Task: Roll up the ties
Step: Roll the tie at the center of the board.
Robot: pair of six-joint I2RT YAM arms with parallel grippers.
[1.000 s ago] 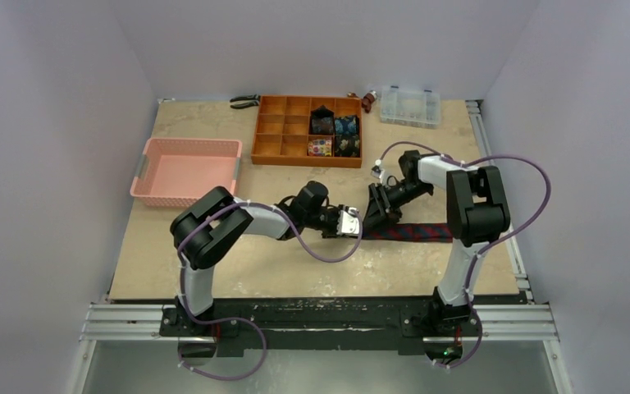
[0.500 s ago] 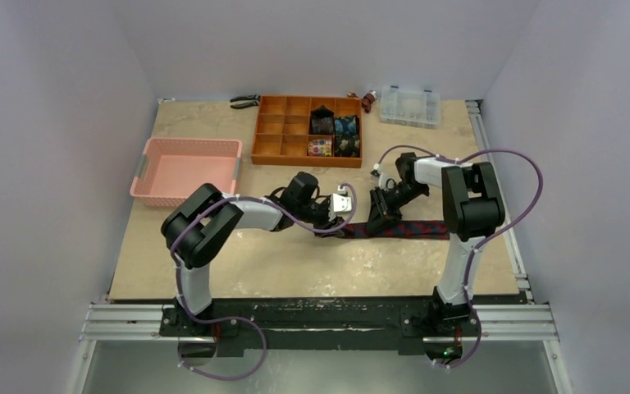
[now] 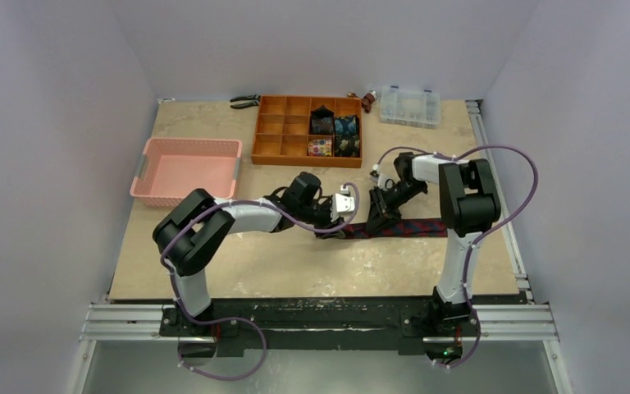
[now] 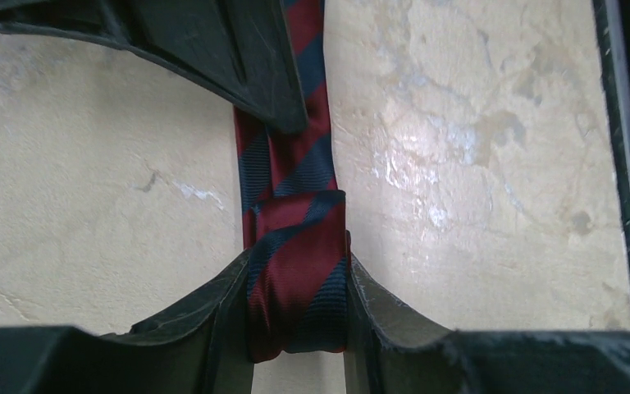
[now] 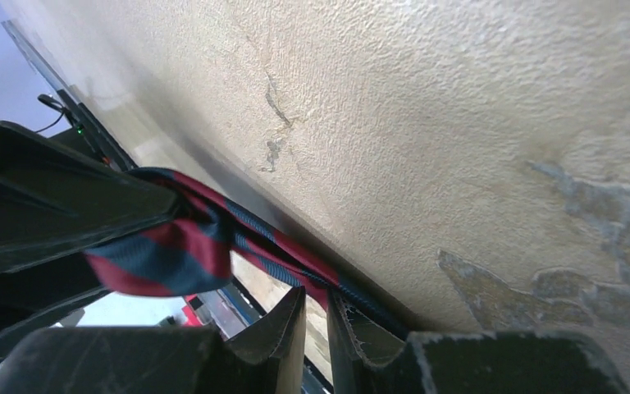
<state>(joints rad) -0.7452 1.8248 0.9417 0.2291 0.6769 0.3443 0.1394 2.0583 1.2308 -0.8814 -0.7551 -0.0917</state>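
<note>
My left gripper (image 4: 297, 275) clamps the tie's (image 4: 291, 164) rolled end, and my right gripper (image 5: 316, 302) pinches it just ahead, probably for tension.

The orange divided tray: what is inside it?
Small rolled ties sit in the right-hand compartments of the tray; the rest look empty. What lies beneath the rolls is covered.

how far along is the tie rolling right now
Done: several rolled ties sit in the orange organizer. In hand: the left end effector grips a small started roll of the striped tie; the right end effector pinches the flat part beside it. Left: most of that tie lies unrolled on the table.
</note>
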